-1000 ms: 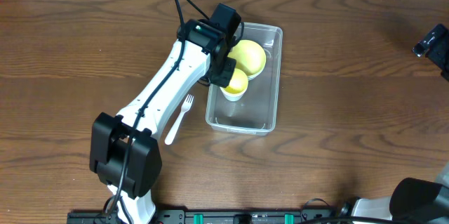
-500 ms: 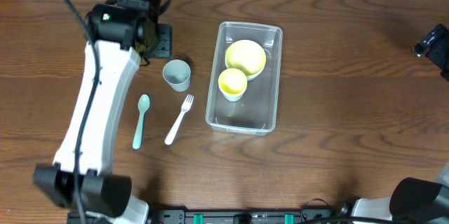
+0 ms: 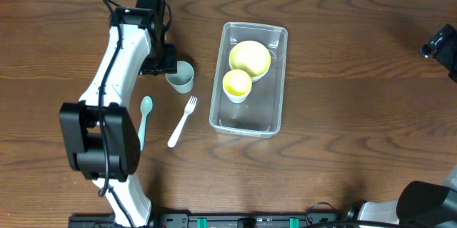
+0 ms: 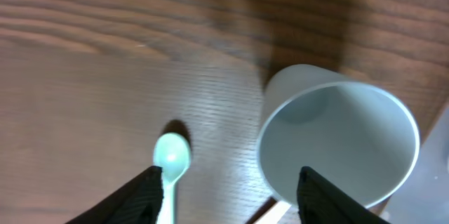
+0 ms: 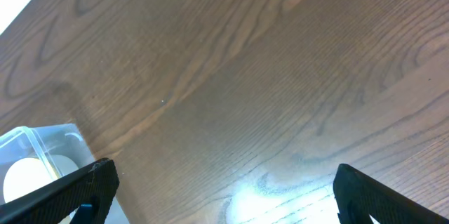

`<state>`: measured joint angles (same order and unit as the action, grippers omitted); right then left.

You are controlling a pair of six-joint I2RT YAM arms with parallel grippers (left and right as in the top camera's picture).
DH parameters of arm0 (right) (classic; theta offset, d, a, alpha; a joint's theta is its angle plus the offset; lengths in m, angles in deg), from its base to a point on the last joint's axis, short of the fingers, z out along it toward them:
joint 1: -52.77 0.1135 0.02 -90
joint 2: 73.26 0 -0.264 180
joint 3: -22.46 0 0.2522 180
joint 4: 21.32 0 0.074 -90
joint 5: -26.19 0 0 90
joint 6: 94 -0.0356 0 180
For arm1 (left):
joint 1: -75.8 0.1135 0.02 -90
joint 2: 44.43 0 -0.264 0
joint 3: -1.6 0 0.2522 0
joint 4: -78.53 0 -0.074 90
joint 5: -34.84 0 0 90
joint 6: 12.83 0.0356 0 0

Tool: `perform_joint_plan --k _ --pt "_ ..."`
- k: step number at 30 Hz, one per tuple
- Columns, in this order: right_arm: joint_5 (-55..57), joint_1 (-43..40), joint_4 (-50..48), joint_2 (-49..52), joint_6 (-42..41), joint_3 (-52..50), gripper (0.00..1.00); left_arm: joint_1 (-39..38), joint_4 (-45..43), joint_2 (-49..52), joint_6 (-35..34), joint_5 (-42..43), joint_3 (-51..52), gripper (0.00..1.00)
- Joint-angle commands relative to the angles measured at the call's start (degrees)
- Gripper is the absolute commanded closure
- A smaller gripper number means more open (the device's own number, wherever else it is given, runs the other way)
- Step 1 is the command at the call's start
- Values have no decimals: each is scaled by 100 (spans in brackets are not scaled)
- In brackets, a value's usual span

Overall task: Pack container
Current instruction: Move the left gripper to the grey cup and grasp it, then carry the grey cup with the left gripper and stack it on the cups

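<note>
The clear rectangular container lies right of centre and holds a yellow bowl and a smaller yellow cup. A blue-grey cup stands upright just left of it and also shows in the left wrist view. My left gripper is open and empty, low over the table at the cup's left side; in its wrist view its fingers straddle bare wood between the cup and the teal spoon. My right gripper is open and empty, far right.
The teal spoon and a white fork lie on the wood left of the container. The container's corner shows at the left edge of the right wrist view.
My left arm left the container, swung to the back left, then came down beside the blue-grey cup. The right arm has not moved.
</note>
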<state>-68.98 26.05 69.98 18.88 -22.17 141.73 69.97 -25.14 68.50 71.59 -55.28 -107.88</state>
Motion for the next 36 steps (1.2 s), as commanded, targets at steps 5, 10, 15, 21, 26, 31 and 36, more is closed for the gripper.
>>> perform_joint_plan --k 5,10,15,21,26,31,36 --pt "2 -22 7 -52 66 2 1 -2 11 645 120 358 -81 63" --pt "2 -22 7 -52 66 2 1 -2 -96 555 151 354 -127 90" --pt "2 -22 7 -52 66 2 1 -31 50 79 352 350 -457 94" --pt "2 -22 7 -52 66 2 1 -232 452 -1008 409 295 -1005 94" --pt "2 -22 7 -52 66 0 1 -1010 590 -1829 455 361 -1054 94" --pt "2 -22 7 -52 66 2 1 -2000 592 -1801 542 345 -973 94" --pt "2 -22 7 -52 66 2 1 -2374 568 -1246 535 -52 -905 94"
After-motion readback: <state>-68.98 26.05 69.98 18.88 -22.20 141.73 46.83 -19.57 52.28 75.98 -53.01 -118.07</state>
